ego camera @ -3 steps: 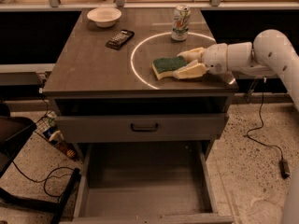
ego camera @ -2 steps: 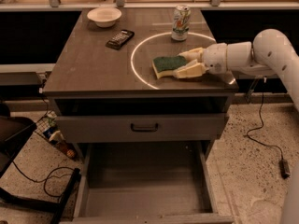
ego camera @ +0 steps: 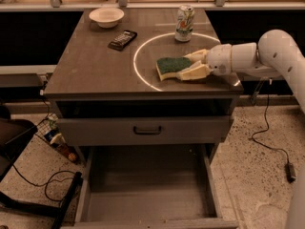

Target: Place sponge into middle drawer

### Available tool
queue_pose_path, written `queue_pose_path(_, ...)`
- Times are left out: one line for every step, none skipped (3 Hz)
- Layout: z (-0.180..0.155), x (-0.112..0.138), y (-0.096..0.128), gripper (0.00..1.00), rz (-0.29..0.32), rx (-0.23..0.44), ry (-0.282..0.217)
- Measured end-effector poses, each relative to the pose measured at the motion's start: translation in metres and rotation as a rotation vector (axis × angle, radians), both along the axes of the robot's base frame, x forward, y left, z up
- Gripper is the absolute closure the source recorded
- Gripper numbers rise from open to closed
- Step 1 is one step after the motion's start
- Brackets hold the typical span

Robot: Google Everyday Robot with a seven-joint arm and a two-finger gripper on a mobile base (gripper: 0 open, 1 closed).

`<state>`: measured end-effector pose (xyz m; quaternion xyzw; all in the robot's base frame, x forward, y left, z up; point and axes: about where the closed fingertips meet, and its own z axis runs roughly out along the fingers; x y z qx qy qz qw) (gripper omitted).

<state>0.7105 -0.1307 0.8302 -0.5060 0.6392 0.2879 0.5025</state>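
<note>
The sponge lies near the tabletop's front-right corner, the gripper at its right end, hold impossible to tell; lifting and dropping into the open middle drawer remain.

The pincer, low over the right side of the counter, is pale cream-yellow and wedge-shaped. Just behind it is a smooth white cylindrical wrist. Behind that, the arm widens into a rounded, glossy white shell.
</note>
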Motion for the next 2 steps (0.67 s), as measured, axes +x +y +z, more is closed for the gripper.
queue_pose_path(0.015, -0.01, -0.006, 1.0, -0.012, -0.012, -0.001)
queue_pose_path(0.047, -0.038, -0.023, 1.0, -0.061, -0.02, -0.035)
